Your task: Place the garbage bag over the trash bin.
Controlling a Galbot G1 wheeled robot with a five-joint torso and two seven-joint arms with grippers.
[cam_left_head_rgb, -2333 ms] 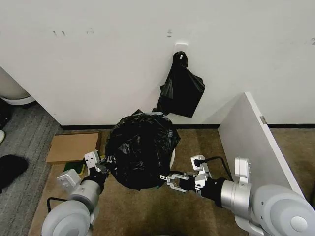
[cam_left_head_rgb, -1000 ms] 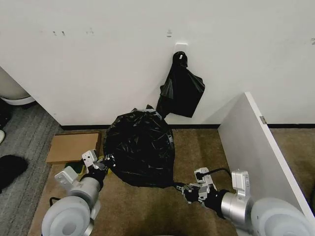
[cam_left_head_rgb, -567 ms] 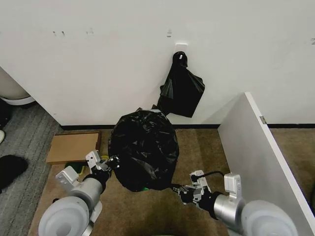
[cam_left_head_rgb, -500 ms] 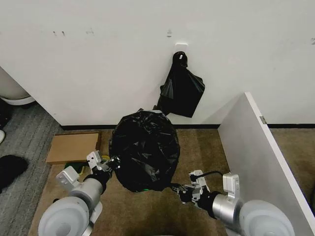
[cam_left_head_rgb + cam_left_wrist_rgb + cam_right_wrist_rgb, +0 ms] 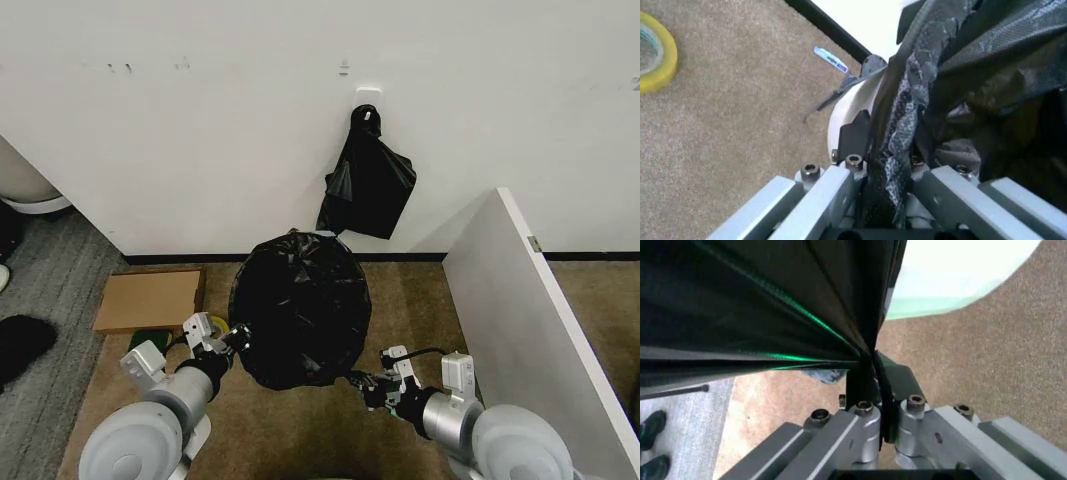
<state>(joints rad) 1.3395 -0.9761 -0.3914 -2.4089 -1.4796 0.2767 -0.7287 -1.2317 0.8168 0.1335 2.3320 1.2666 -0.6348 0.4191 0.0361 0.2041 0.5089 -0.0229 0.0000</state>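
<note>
While the crinkled glossy black plastic garbage bag point(image 5: 300, 310) drapes over the round cream-white plastic trash bin point(image 5: 852, 102), both pincers clamp its lower edge: the left pincer point(image 5: 237, 334) pinches the film on one side, the right pincer point(image 5: 362, 385) on the opposite side, with the bin between them on the brown carpet floor point(image 5: 400, 300).
</note>
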